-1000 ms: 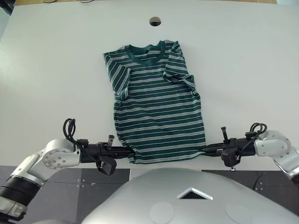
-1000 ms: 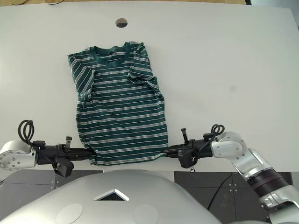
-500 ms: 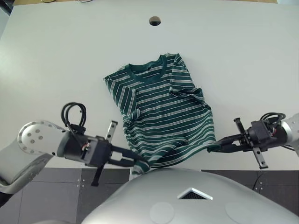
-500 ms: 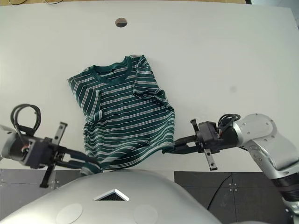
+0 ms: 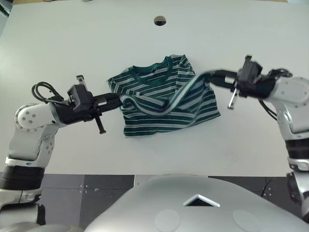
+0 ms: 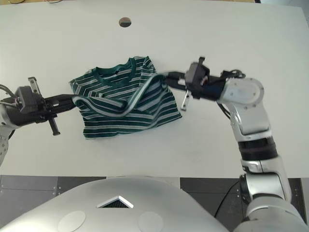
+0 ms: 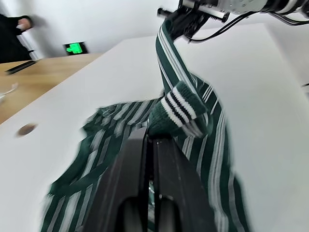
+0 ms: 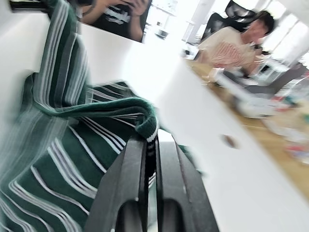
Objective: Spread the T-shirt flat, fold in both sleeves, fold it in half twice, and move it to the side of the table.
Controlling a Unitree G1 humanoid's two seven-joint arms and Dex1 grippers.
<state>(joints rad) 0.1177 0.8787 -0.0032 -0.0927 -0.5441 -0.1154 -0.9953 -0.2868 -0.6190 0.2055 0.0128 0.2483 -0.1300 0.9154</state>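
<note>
A white table (image 5: 251,145) carries a green striped T-shirt (image 5: 145,123) near its middle, collar toward the far edge. A round hole (image 5: 160,21) sits farther back.

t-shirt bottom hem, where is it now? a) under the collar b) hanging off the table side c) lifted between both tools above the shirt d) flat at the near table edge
c: the left tool and right tool each pinch a bottom corner of the T-shirt, and the hem sags in the air between them.

Round hole (image 5: 160,21); green wall sign (image 7: 74,48) beyond
</note>
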